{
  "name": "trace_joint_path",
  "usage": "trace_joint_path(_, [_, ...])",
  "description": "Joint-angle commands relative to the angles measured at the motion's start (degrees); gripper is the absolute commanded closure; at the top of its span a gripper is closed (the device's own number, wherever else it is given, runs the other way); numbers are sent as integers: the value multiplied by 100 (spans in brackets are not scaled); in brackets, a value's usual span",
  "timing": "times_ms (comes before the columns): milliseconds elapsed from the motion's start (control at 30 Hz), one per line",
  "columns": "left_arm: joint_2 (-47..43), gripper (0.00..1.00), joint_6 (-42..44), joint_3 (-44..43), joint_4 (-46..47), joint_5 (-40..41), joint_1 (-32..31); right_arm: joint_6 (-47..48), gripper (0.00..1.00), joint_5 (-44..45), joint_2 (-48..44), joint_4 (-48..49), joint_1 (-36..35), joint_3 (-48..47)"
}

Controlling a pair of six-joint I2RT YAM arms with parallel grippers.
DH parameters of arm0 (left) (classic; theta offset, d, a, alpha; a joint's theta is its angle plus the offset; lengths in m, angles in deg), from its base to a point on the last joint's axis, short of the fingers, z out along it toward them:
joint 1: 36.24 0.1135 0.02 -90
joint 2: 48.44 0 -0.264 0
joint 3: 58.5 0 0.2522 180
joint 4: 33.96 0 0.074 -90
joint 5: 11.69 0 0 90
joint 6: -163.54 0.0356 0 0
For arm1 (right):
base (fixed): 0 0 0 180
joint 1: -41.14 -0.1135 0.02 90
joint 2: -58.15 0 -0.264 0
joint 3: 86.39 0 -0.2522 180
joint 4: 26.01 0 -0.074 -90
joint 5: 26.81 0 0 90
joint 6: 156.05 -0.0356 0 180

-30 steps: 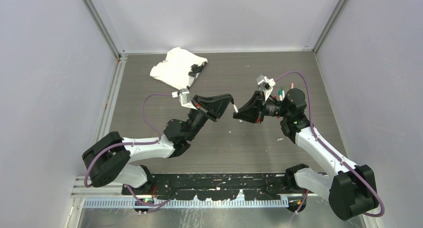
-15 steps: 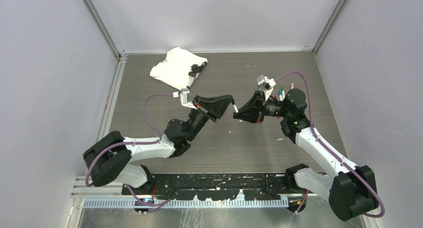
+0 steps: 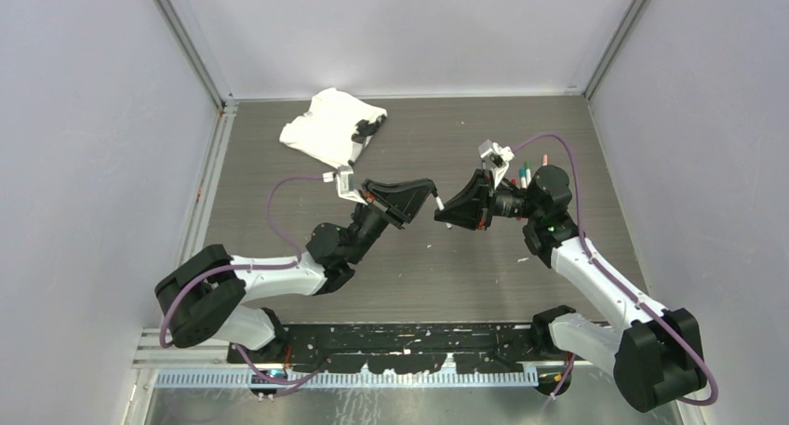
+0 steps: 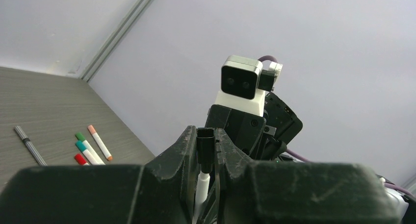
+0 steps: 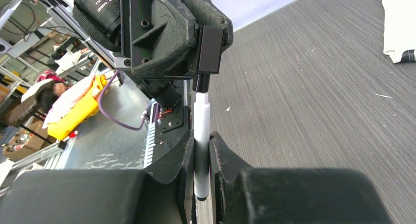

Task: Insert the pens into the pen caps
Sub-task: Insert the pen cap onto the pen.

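Over the middle of the table my two grippers meet tip to tip. My left gripper is shut on a black pen cap. My right gripper is shut on a white pen, held by its barrel. The pen's front end sits in the mouth of the black cap; how deep it goes is hidden. Only a short white piece of the pen shows between the fingers in the top view.
Several white pens with coloured ends and a slim dark grey pen lie on the table behind my right arm. A crumpled white cloth lies at the back left. Walls close the table on three sides.
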Motion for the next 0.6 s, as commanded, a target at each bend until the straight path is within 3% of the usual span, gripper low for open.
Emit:
trace_joint_path(0, [0, 99, -120, 63, 299, -152, -11, 66, 99, 194, -171, 31, -9, -101])
trace_joint_path(267, [335, 99, -386, 133, 299, -424, -39, 77, 99, 305, -164, -92, 51, -142])
trace_joint_path(567, [238, 99, -77, 395, 300, -817, -51, 441, 99, 215, -156, -451, 85, -203])
